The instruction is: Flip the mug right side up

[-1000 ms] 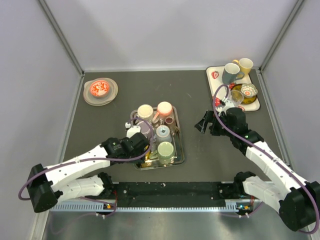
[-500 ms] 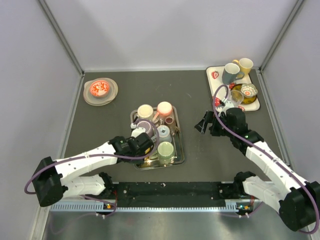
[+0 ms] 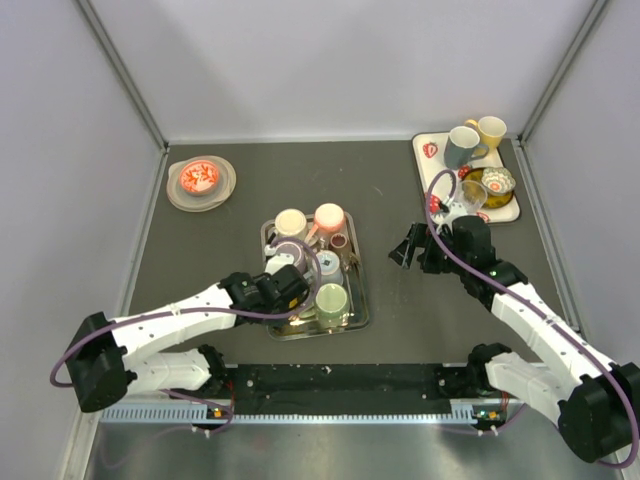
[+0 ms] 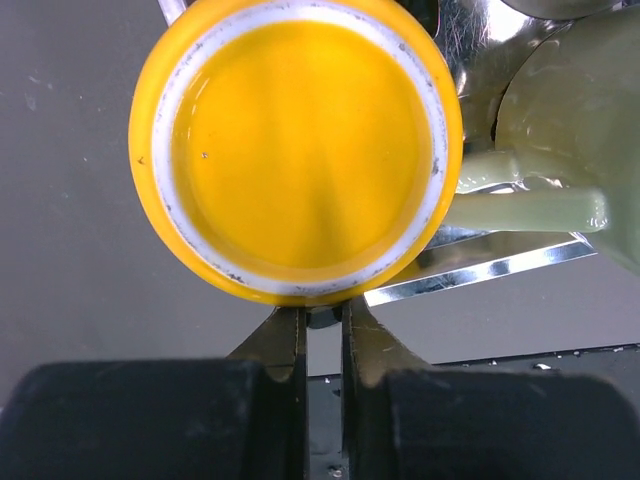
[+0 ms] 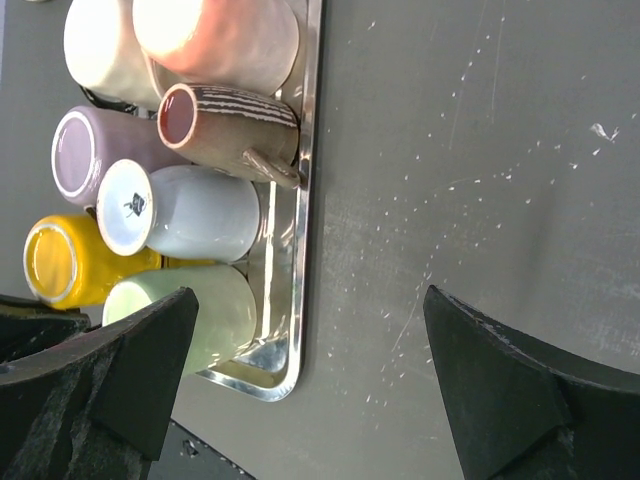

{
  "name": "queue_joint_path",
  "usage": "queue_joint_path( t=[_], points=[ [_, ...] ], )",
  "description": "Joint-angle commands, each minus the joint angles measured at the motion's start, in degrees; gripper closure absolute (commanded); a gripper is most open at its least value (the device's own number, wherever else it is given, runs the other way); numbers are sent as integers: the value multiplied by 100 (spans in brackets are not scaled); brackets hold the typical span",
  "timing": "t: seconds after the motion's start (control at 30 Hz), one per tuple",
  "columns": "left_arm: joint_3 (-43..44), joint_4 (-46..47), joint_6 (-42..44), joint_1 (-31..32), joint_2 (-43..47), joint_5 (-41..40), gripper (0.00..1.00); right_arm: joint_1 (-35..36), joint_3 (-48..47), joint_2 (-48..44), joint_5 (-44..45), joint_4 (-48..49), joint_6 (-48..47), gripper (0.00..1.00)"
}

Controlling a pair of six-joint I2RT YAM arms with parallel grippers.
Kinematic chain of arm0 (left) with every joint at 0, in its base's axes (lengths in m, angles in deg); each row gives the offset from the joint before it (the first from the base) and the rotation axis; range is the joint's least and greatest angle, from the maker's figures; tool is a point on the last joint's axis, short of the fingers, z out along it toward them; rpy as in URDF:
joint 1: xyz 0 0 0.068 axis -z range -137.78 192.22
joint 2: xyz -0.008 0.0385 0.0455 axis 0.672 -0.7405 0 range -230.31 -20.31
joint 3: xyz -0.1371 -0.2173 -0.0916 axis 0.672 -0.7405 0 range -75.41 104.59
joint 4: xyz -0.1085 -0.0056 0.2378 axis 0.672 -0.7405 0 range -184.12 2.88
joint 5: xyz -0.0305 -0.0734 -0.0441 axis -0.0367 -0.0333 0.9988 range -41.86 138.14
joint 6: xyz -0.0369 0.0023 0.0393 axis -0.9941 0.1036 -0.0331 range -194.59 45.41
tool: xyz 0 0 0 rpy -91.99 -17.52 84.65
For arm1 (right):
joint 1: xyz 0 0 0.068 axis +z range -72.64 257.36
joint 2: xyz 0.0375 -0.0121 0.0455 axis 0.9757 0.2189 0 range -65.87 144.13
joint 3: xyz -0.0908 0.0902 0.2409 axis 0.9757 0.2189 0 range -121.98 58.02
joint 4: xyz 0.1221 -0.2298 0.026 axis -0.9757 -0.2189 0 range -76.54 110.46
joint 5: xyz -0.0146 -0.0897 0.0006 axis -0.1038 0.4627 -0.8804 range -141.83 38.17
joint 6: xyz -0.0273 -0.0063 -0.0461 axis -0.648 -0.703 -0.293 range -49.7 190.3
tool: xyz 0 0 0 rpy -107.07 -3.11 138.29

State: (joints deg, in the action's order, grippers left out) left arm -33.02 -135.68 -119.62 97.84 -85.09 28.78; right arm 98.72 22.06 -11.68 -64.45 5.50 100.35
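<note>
A yellow mug (image 4: 295, 150) stands upside down, base up, at the near left corner of the steel tray (image 4: 480, 275), and it also shows in the right wrist view (image 5: 60, 262). My left gripper (image 4: 322, 315) is shut at the mug's near side, its fingers pinching a thin dark part that looks like the handle. In the top view the left gripper (image 3: 290, 296) covers the mug. My right gripper (image 3: 410, 248) hangs wide open over bare table right of the tray (image 3: 360, 300), holding nothing (image 5: 310, 300).
A pale green mug (image 4: 580, 130) presses against the yellow one. Cream (image 3: 290, 222), pink (image 3: 329, 215), lilac (image 3: 288, 252), pale blue (image 3: 326, 265) and brown striped (image 5: 225, 120) mugs crowd the tray. A white tray (image 3: 505, 210) with cups sits back right; a plate (image 3: 201, 183) back left.
My left gripper slid in over the tray's near left corner and its fingers closed at the yellow mug's side. The right arm has not moved.
</note>
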Motion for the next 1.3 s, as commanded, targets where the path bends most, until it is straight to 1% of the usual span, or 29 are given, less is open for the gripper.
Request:
queue_joint_path(
  t=[0.0, 0.07, 0.2, 0.33, 0.5, 0.53, 0.57, 0.6, 0.63, 0.67, 0.7, 0.73, 0.77, 0.8, 0.83, 0.87, 0.93, 0.97, 1.0, 1.03, 1.07, 1.1, 1.17, 1.2, 1.23, 1.27],
  points=[
    [58, -128, -23, 28, 315, -24, 100, 69, -147, -58, -240, -15, -42, 4],
    [164, -320, -5, 90, 535, -77, 100, 87, -252, -93, -424, -77, -34, 4],
    [646, -532, 30, 265, 1298, -130, 100, 113, -420, -233, -785, -148, -7, 4],
    [972, -523, 83, 274, 1625, 19, 100, 148, -517, -488, -987, -165, 107, 4],
    [1218, 38, 232, 274, 2073, 335, 100, 140, -552, -787, -1479, 27, 466, 3],
    [1228, 439, 293, 274, 2144, 353, 100, 140, -465, -857, -1593, 176, 563, 2],
    [1245, 643, 337, 274, 2249, 371, 100, 140, -403, -997, -1803, 334, 686, 1],
    [1219, 941, 355, 274, 2293, 406, 100, 140, -324, -1068, -1883, 727, 992, 1],
    [1184, 1519, 407, 274, 2346, 484, 100, 131, -236, -1138, -1936, 949, 1169, 1],
    [1131, 1899, 434, 274, 2433, 494, 100, 148, -35, -1270, -2015, 1134, 1545, 1],
    [1009, 2233, 460, 274, 2487, 555, 100, 140, 80, -1314, -2051, 1701, 1766, 1],
    [956, 2880, 495, 274, 2513, 660, 100, 140, 333, -1376, -2086, 1977, 1986, 1],
    [912, 3139, 531, 266, 2522, 722, 100, 140, 475, -1411, -2191, 2310, 2440, 1],
    [894, 3394, 574, 266, 2522, 783, 100, 140, 590, -1412, -2261, 2592, 2654, 1],
    [876, 3692, 653, 266, 2505, 897, 100, 140, 773, -1386, -2332, 3108, 2847, 1],
    [806, 4200, 680, 266, 2496, 942, 100, 140, 845, -1333, -2559, 3366, 3180, 1],
    [710, 4765, 698, 266, 2478, 1030, 100, 140, 968, -1131, -2762, 3910, 3411, 2],
    [648, 5281, 689, 257, 2435, 1056, 100, 140, 1003, -1069, -2902, 4096, 3586, 3],
    [595, 5504, 654, 257, 2391, 1100, 100, 149, 1065, -1025, -2965, 4359, 3701, 3],
    [560, 5715, 567, 248, 2356, 1144, 100, 140, 1222, -1016, -3035, 4918, 3815, 3],
    [464, 5969, 505, 205, 2260, 1318, 100, 140, 1293, -1025, -3044, 5228, 4034, 4],
    [419, 6372, 374, 169, 2198, 1398, 100, 149, 1363, -1042, -3053, 5458, 4123, 4],
    [262, 6778, 180, 90, 2040, 1574, 100, 140, 1417, -1034, -3114, 5827, 4264, 5],
    [174, 7294, 31, 55, 1995, 1653, 100, 140, 1373, -1016, -3150, 5873, 4282, 6],
    [86, 7534, -83, -76, 1873, 1793, 100, 140, 1364, -955, -3254, 6012, 4325, 7],
    [-19, 7754, -215, -182, 1794, 2230, 100, 149, 1364, -911, -3290, 6310, 4456, 8]
  ],
)
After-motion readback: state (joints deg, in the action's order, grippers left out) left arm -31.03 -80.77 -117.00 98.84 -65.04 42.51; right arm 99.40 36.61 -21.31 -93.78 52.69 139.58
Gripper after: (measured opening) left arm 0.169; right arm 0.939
